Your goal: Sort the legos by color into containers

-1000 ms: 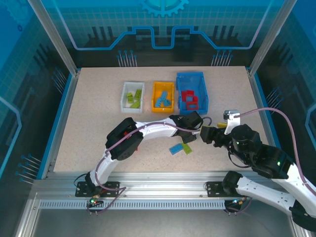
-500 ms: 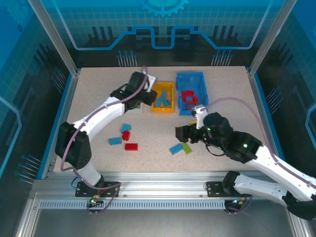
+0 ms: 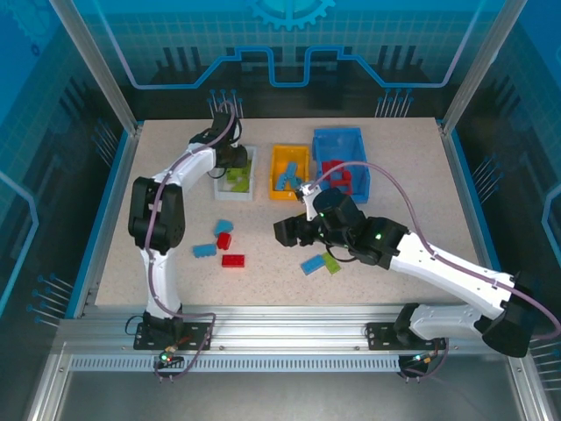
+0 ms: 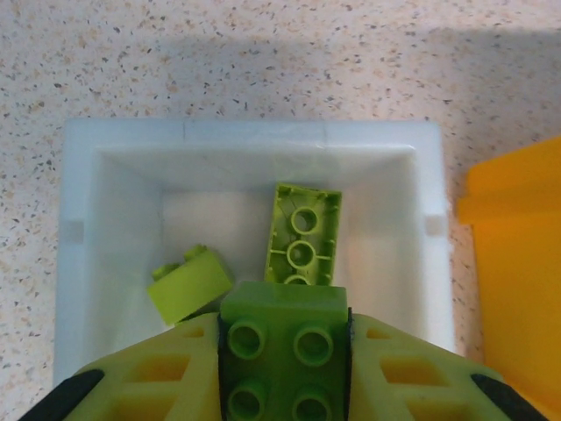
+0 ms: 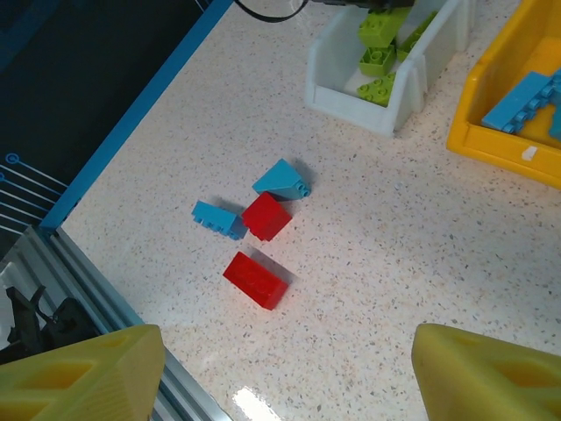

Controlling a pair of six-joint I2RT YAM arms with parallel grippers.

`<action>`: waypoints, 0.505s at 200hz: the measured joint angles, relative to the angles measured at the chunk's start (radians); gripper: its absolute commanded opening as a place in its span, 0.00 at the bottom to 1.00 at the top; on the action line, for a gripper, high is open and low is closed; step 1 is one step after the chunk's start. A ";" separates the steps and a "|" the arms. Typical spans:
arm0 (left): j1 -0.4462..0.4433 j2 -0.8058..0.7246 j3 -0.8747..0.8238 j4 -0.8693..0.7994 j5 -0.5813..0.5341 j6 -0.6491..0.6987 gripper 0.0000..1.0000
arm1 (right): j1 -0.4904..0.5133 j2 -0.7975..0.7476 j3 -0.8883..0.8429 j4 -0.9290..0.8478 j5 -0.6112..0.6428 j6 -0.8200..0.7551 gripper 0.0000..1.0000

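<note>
Green lego (image 4: pixel 282 351), pinched in my left gripper (image 4: pixel 282 373), has just arrived over the white bin (image 4: pixel 79 237) beneath it, ready to drop. My right gripper (image 5: pixel 285 377) is spread.

One green lego (image 4: pixel 282 355) over white container (image 4: pixel 81 263)

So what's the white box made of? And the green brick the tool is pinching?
The white box looks like plastic: smooth, milky moulded walls. The green brick in the left tool is probably hard, smooth plastic, judging by its crisp round studs.
</note>
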 measured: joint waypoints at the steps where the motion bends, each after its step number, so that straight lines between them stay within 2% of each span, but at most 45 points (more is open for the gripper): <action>1: 0.000 0.003 0.003 -0.001 0.000 0.000 0.35 | 0.000 0.002 0.000 0.000 0.000 0.000 0.76; 27: 0.005 0.057 0.068 -0.026 0.000 -0.018 0.55 | 0.000 0.016 0.002 0.011 -0.002 0.000 0.77; 39: 0.005 0.060 0.070 -0.036 0.001 -0.026 0.62 | 0.000 0.025 0.003 0.014 -0.002 0.000 0.77; 70: 0.005 0.044 0.053 -0.040 0.020 -0.051 0.68 | 0.000 0.066 0.021 0.007 0.000 0.000 0.77; 101: 0.003 -0.069 -0.035 -0.039 0.047 -0.079 0.73 | 0.002 0.133 0.055 0.003 0.007 0.013 0.75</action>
